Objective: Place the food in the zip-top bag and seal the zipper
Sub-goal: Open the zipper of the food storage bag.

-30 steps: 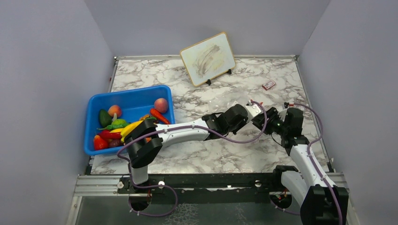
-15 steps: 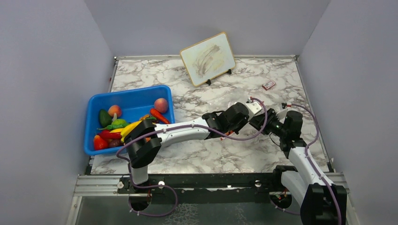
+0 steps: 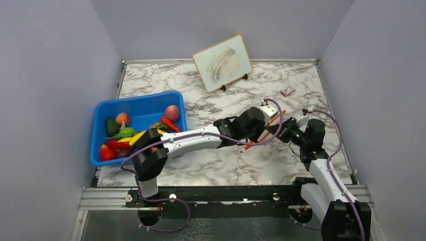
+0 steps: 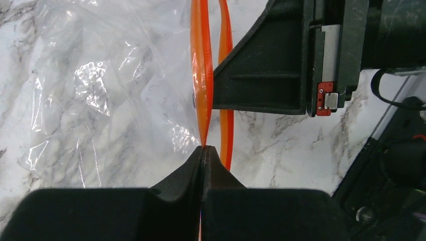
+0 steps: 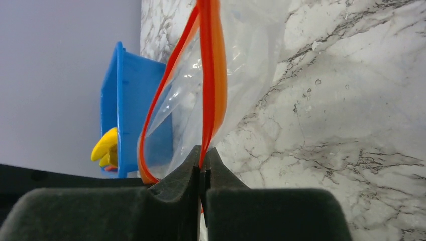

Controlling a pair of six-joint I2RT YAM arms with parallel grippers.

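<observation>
On my feed the left arm reaches across the counter toward its right half; the right arm meets it there; the two wrists sit close together. The left jaws are pressed together on the zipper, pinching one orange-red strip right at their tips; the second strip runs just beside it, bowed slightly away. The right jaws are likewise clamped on the zipper, gripping a strip edge-on; from that wrist I see the other strip curve off to the left, so the mouth gapes in a narrow loop. The zip-top bag hangs off the strips as crinkled clear film over the marble; I cannot tell whether it touches the counter. The food lies heaped in the blue bin at the left edge, well apart from the bag; a peach piece and a carrot sit near the bin's right wall. A propped board stands at the back; a small red item lies near it.
</observation>
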